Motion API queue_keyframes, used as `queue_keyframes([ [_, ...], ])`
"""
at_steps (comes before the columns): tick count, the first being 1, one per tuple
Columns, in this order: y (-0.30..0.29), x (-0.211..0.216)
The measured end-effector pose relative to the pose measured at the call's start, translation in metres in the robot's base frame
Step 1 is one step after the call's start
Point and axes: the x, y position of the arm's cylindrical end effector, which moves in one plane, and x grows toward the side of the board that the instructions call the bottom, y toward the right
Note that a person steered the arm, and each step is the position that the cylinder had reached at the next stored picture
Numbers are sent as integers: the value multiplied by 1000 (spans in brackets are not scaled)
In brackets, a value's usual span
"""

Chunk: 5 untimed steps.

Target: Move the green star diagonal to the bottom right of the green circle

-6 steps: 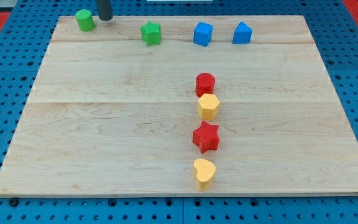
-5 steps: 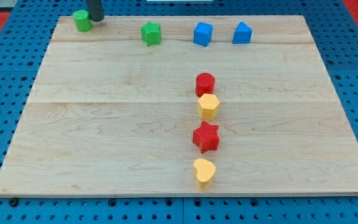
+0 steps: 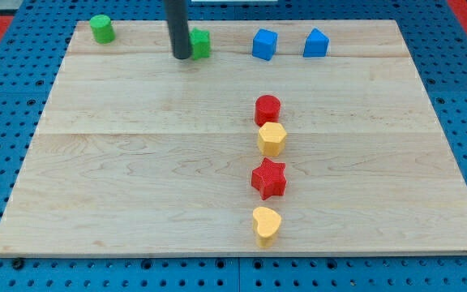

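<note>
The green star (image 3: 201,43) sits near the board's top edge, left of centre, partly hidden by my rod. My tip (image 3: 182,56) is at the star's left side, touching or nearly touching it. The green circle (image 3: 100,28) stands at the top left corner of the wooden board (image 3: 136,162), well to the left of my tip.
A blue cube (image 3: 264,44) and a blue triangular block (image 3: 316,42) sit right of the star. A column runs down the middle: red cylinder (image 3: 267,108), yellow hexagon (image 3: 272,139), red star (image 3: 269,179), yellow heart (image 3: 266,225).
My tip moved from beside the green circle rightward and down to the green star's left side. The green circle shifted slightly left.
</note>
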Motion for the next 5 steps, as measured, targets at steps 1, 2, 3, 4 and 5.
queue_keyframes([
  [1, -28, -10],
  [2, -23, -42],
  [3, 10, -72],
  [4, 32, -51],
  [5, 33, -1],
])
